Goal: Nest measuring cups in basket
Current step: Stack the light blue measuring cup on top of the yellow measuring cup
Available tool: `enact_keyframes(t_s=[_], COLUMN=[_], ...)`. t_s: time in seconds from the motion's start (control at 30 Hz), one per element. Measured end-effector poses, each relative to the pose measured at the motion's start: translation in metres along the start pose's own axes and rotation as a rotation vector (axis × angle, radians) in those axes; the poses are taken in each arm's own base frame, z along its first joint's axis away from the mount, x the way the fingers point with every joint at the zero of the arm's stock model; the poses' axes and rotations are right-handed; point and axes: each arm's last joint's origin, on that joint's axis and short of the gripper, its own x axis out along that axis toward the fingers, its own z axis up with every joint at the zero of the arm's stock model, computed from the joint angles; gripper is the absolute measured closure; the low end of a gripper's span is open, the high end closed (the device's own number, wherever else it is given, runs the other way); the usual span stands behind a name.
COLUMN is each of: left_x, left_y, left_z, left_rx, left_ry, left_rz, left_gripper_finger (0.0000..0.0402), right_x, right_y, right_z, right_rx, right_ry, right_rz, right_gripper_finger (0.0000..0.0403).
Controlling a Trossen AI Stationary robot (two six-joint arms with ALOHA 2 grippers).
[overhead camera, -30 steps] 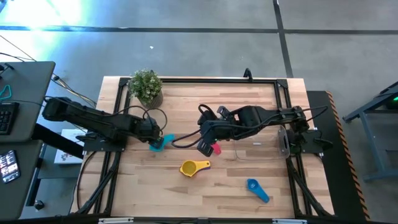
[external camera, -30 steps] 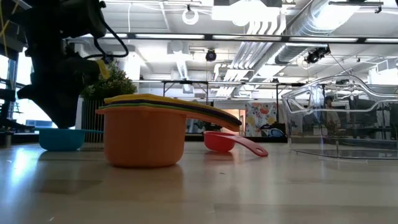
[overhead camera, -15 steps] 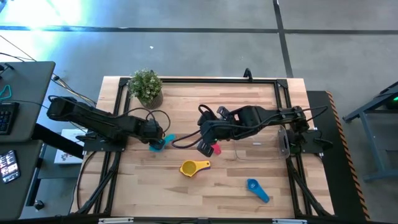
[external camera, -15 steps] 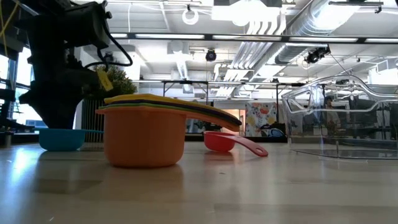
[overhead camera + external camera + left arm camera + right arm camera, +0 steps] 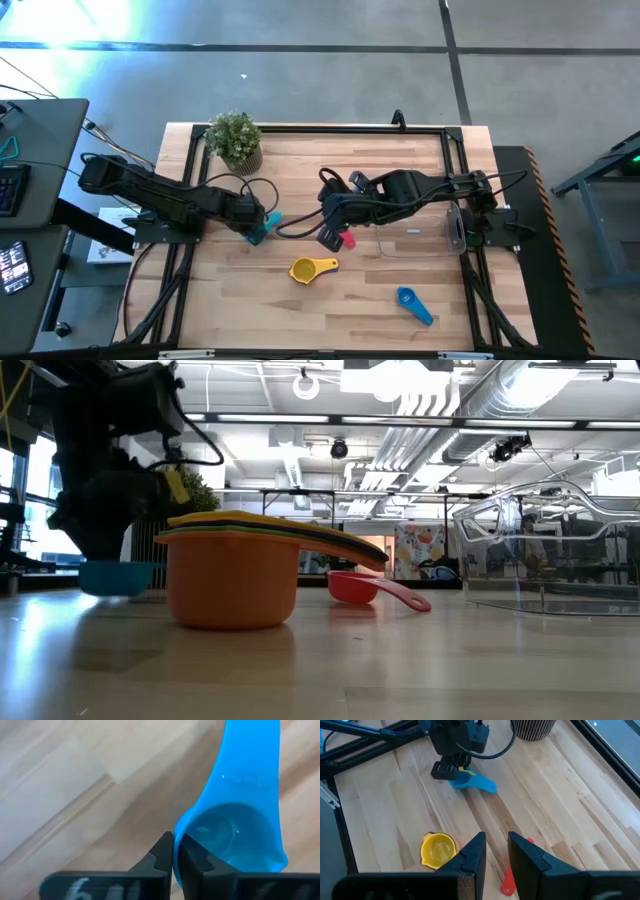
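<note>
Shifted since 1 s ago: left gripper w/ teal cup now slightly further toward 3 o'clock on high view; in low view cup looks raised just off table, earlier sat on it. Left fingers pressed together on cup rim, pinching wall; handle runs straight away from pincer. Key relation: nested stack w/ yellow top lies toward 4 o'clock from left gripper, near; handle of stack points to 3 o'clock. Basket further off at 3 o'clock, well apart, beside right arm base. Left arm nearer to teal cup, obviously; right gripper hangs over table centre, spread, holding nothing, magenta/salmon cup just beside it at 3 o'clock. Blue cup alone at 5 o'clock, handle toward 4 o'clock. Teal cup: glossy, small bowl, broad flat handle, faint embossed mark. Stack in low view: orange body, thin coloured rims layered on top. Plant pot at 11 o'clock, untouched. Judged: teal likely bound for stack or basket.
</note>
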Motion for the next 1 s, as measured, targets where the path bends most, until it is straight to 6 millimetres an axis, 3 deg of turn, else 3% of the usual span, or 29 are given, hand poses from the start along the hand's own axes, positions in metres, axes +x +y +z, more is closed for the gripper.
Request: enact_keyframes(t_s=[0.3,0.63,1.0], left_x=[-0.035,-0.081,-0.098], left_y=[-0.040,-0.078,-0.096], left_z=[0.017,0.029,0.033], left_rx=[0.163,0.370,0.432], left_ry=[-0.113,-0.265,-0.338], left_rz=[-0.200,-0.374,-0.493], left_gripper_finger=[0.0397,0.0398,0.0396], right_x=[0.001,-0.002,-0.023], right_y=[-0.004,-0.004,-0.007], right_z=[0.003,0.016,0.039], right_rx=[0.101,0.193,0.208], right_ry=[-0.061,-0.312,-0.563], right_rz=[-0.076,-0.216,-0.244], right_gripper_finger=[0.0330,0.0330,0.0330])
